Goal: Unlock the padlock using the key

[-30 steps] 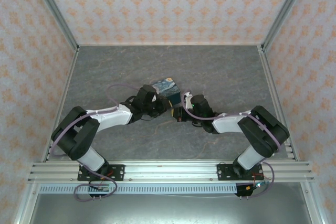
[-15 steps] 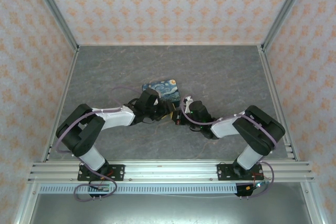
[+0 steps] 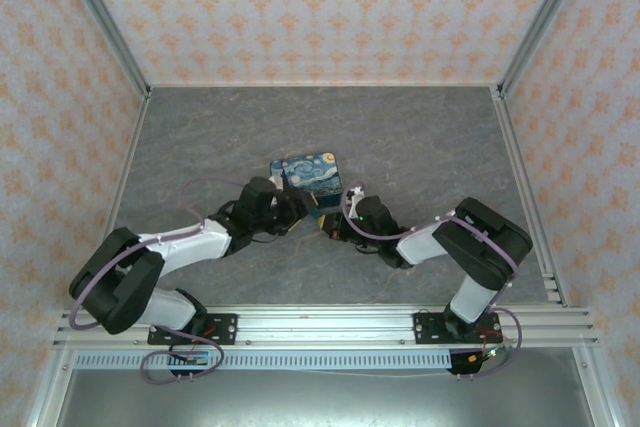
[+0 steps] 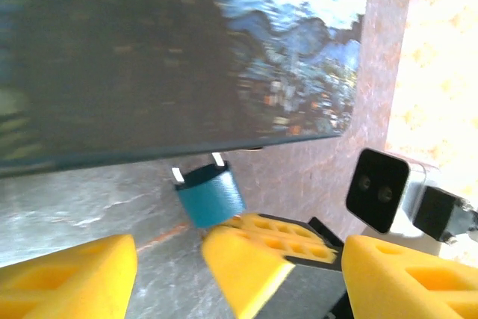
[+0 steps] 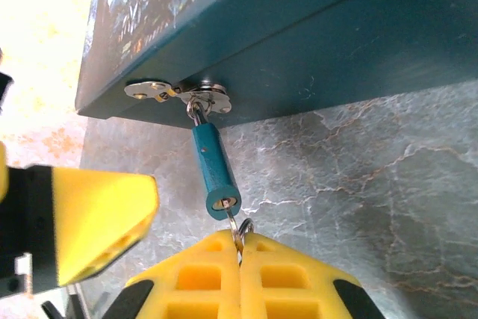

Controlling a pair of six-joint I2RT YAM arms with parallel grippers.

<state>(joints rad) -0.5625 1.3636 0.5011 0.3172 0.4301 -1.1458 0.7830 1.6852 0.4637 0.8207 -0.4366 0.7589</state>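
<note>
- Your left arm (image 3: 190, 242) stretches long and low from its base toward the middle of the table (image 3: 200, 147). The left gripper (image 3: 288, 209) sits at the near-left corner of the painted tin (image 3: 311, 171).
- Your right arm (image 3: 450, 237) is folded sharply at the elbow. Its forearm runs leftward, and the right gripper (image 3: 336, 223) is just in front of the tin, close beside the left one.
- The left gripper's fingers are spread wide with nothing held; one yellow finger of the right gripper stands between them.
- The right gripper's pads are pressed together on the key (image 5: 238, 235), which meets the near end of the padlock (image 5: 213, 173).
- The padlock hangs by its thin loop from the hasp (image 5: 178, 95) on the tin's teal side. Its body slants down toward the right gripper.
- You have two arms, one tin, one padlock, one key and one hasp of two small metal plates.
- The right wrist view gives you the hasp, loop and key ring clearly.
- The left wrist view gives you the padlock's body below the tin's edge.
- The overhead view gives you both arms' bends, though the padlock there is too small to make out.
</note>
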